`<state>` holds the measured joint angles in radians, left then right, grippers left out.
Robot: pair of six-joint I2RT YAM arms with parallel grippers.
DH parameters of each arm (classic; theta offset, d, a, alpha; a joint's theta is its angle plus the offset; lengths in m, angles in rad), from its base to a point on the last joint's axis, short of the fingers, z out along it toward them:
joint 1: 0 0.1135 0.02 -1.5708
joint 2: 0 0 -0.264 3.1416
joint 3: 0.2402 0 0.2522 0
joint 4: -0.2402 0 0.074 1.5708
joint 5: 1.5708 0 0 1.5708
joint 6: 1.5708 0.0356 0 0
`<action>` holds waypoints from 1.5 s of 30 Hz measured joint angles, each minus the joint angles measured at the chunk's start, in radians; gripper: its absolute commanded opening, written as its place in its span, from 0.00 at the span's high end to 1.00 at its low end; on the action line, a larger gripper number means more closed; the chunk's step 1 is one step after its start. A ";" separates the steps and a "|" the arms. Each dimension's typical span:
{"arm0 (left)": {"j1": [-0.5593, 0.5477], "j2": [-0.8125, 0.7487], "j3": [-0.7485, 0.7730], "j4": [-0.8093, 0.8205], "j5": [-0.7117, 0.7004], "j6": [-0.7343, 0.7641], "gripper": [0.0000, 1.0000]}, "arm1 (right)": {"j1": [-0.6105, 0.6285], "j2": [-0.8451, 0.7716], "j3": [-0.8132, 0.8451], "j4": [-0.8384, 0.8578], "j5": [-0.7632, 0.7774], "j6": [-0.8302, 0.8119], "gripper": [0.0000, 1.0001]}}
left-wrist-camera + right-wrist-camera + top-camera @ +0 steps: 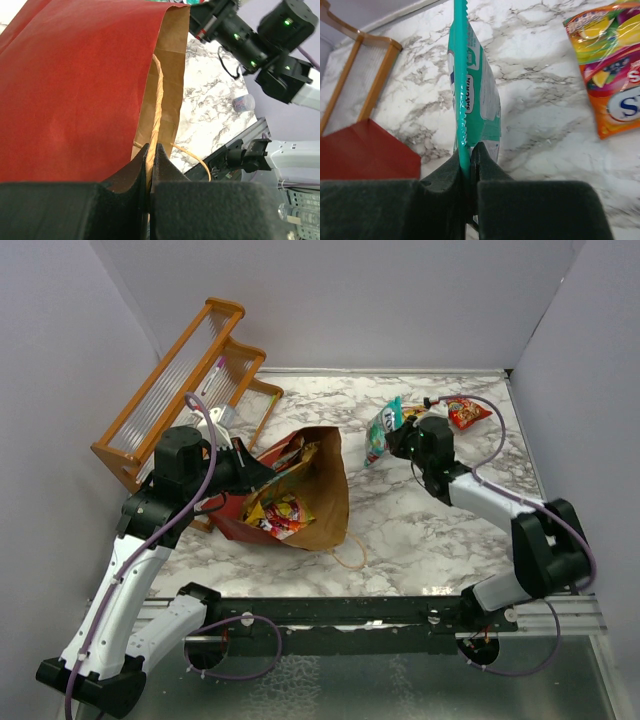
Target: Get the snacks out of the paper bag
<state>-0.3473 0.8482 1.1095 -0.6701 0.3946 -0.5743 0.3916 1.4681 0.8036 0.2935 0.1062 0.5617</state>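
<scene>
The paper bag point(325, 495) lies on its side on the marble table, red outside point(75, 85), brown inside, mouth toward the right. Several snacks point(280, 512), yellow and red packets, show in its mouth. My left gripper point(262, 468) point(150, 150) is shut on the bag's twine handle point(157, 100) at the rim. My right gripper point(397, 437) point(470, 152) is shut on the edge of a teal packet point(382, 430) point(475, 90), to the right of the bag. An orange-red packet point(466, 412) point(612, 75) lies flat on the table at the back right.
A wooden rack point(190, 390) leans at the back left, close behind the left arm. Grey walls close off the table's left, back and right sides. A black rail point(400, 610) runs along the near edge. The bag's other twine handle point(352, 555) lies loose on the marble.
</scene>
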 measured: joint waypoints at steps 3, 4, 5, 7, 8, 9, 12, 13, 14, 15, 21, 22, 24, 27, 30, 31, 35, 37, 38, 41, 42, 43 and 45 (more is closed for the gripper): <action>0.000 0.005 0.000 -0.005 -0.004 0.000 1.00 | -0.016 0.144 0.060 0.079 -0.008 0.114 0.99; 0.000 0.008 0.000 -0.005 -0.004 0.000 1.00 | -0.019 0.177 0.074 0.103 -0.006 0.142 0.99; 0.000 0.010 0.000 -0.005 -0.004 0.000 1.00 | -0.021 0.219 0.089 0.137 0.002 0.179 0.99; 0.000 0.014 0.000 -0.005 -0.004 0.000 1.00 | -0.021 0.282 0.105 0.203 0.032 0.235 0.99; 0.000 0.015 0.000 -0.005 -0.005 0.000 1.00 | -0.022 0.303 0.107 0.229 0.046 0.249 0.99; 0.000 0.016 0.000 -0.005 -0.005 0.000 1.00 | -0.022 0.333 0.106 0.272 0.074 0.275 0.99; 0.000 0.018 0.000 -0.005 -0.010 0.000 1.00 | -0.022 0.390 0.106 0.349 0.148 0.323 0.99; 0.000 0.018 0.000 -0.005 -0.010 0.000 1.00 | -0.022 0.406 0.105 0.367 0.177 0.339 0.98; 0.000 0.019 0.000 -0.005 -0.010 0.000 1.00 | -0.021 0.418 0.103 0.384 0.203 0.352 0.95; 0.000 0.020 0.000 -0.004 -0.010 0.000 1.00 | -0.021 0.427 0.098 0.400 0.225 0.361 0.89; 0.000 0.023 0.000 -0.004 -0.010 0.000 1.00 | -0.021 0.429 0.013 0.500 0.247 0.376 0.45; 0.000 0.023 0.000 -0.003 -0.010 0.000 1.00 | -0.021 0.417 -0.021 0.516 0.233 0.378 0.39; 0.000 0.021 0.000 0.000 -0.010 0.000 1.00 | -0.021 0.358 -0.137 0.538 0.196 0.387 0.31; 0.000 0.013 -0.002 0.013 -0.009 -0.002 1.00 | -0.021 0.229 -0.293 0.534 0.140 0.394 0.24; 0.000 0.004 -0.002 0.023 -0.007 -0.004 1.00 | -0.021 0.069 -0.391 0.502 0.078 0.374 0.17; 0.000 0.002 -0.002 0.026 -0.006 -0.004 1.00 | -0.021 0.005 -0.415 0.479 0.058 0.360 0.16; 0.000 -0.013 -0.007 0.035 -0.002 -0.007 1.00 | -0.021 -0.291 -0.490 0.365 -0.034 0.238 0.13; 0.000 -0.023 -0.013 0.042 -0.002 -0.011 1.00 | -0.021 -0.425 -0.509 0.289 -0.079 0.151 0.12; 0.000 -0.029 -0.018 0.046 -0.002 -0.013 1.00 | -0.021 -0.502 -0.513 0.231 -0.108 0.102 0.12; 0.000 -0.047 -0.034 0.056 -0.002 -0.019 1.00 | -0.021 -0.657 -0.513 0.114 -0.209 -0.024 0.12; 0.000 -0.050 -0.037 0.057 -0.002 -0.021 1.00 | -0.021 -0.695 -0.513 0.089 -0.246 -0.059 0.12; 0.000 -0.053 -0.040 0.058 -0.002 -0.022 1.00 | -0.021 -0.740 -0.513 0.070 -0.290 -0.090 0.12; 0.000 -0.053 -0.045 0.060 -0.001 -0.024 1.00 | -0.021 -0.812 -0.513 0.052 -0.388 -0.158 0.14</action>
<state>-0.3473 0.7948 1.0645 -0.6098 0.3939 -0.5980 0.3710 0.6559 0.2909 0.3458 -0.2821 0.4038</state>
